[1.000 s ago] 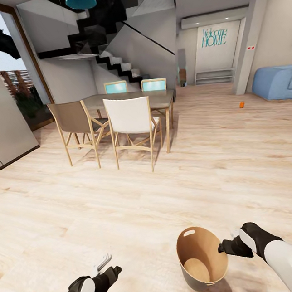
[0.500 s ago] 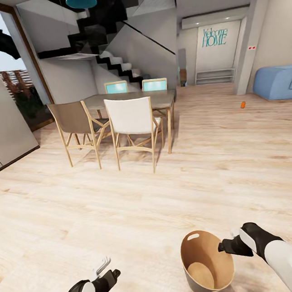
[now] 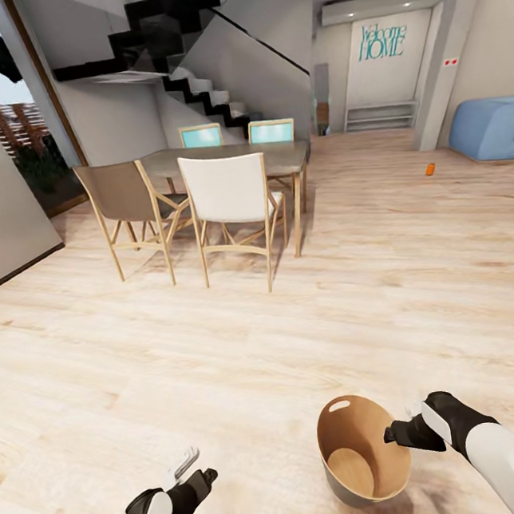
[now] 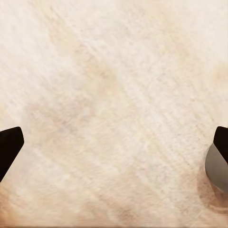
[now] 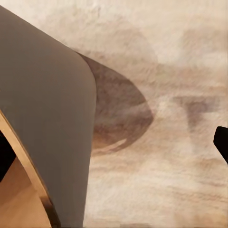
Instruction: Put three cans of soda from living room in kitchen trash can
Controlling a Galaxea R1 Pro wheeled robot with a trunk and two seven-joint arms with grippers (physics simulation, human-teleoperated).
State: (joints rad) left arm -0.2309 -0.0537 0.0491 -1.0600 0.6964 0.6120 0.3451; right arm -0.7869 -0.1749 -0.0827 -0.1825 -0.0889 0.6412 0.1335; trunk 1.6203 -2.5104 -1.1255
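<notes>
My right gripper (image 3: 397, 433) is open around the rim of the tash can (image 3: 363, 449), a pale grey bucket with a tan-brown inside and an oval handle hole. The bucket stands on the wood floor, low in the head view. The right wrist view shows its grey wall (image 5: 47, 114) and a shadow beneath it. One orange can of soda (image 3: 430, 169) stands on the floor far ahead at the right, near the blue sofa (image 3: 494, 128). My left gripper (image 3: 192, 468) is open over bare floor, holding nothing, and the left wrist view catches the bucket's grey side (image 4: 217, 167).
A dining table (image 3: 277, 156) with several chairs, the nearest one white (image 3: 226, 192), stands ahead at the left. Black stairs (image 3: 202, 103) rise behind it. A pillar (image 3: 435, 66) and a "Welcome HOME" wall (image 3: 382, 42) lie ahead at the right. Open wood floor stretches between me and the sofa.
The whole view has shifted so the table and chairs sit slightly higher in the head view. The tash can is not yet held by my right gripper and the left gripper stays open.
</notes>
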